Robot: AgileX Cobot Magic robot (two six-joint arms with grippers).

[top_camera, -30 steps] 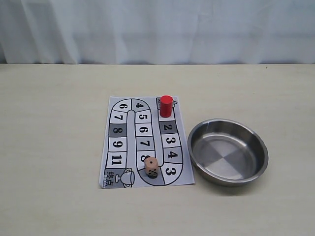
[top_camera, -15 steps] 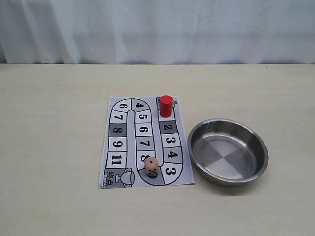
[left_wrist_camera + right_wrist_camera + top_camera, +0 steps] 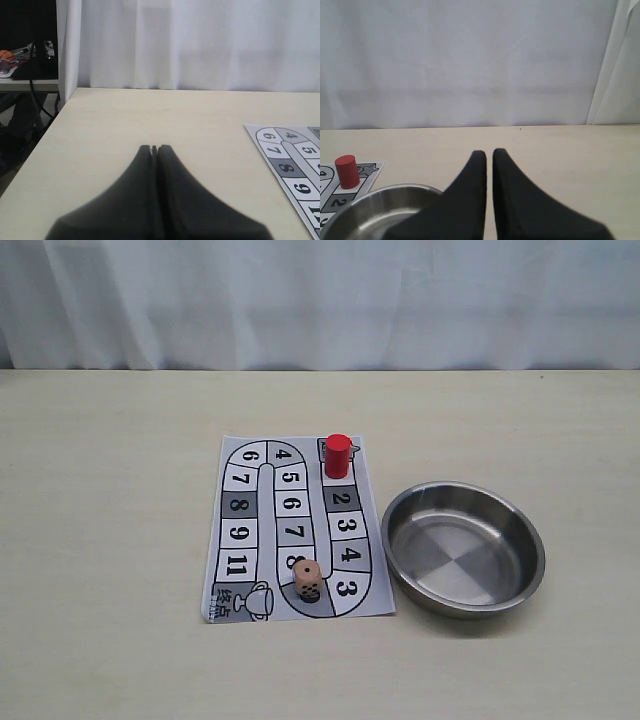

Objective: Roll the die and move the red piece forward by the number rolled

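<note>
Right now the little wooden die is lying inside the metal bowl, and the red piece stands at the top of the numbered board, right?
Not quite. The die lies on the numbered board, beside the empty metal bowl, as the exterior view shows. The red piece does stand at the board's top.

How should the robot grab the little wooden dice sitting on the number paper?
Probably from straight above, pinching two opposite flat sides of the die. It sits flat on the game sheet with open space around it, and its rounded corners would slip. The metal bowl stands apart, so either pincer has room.
</note>
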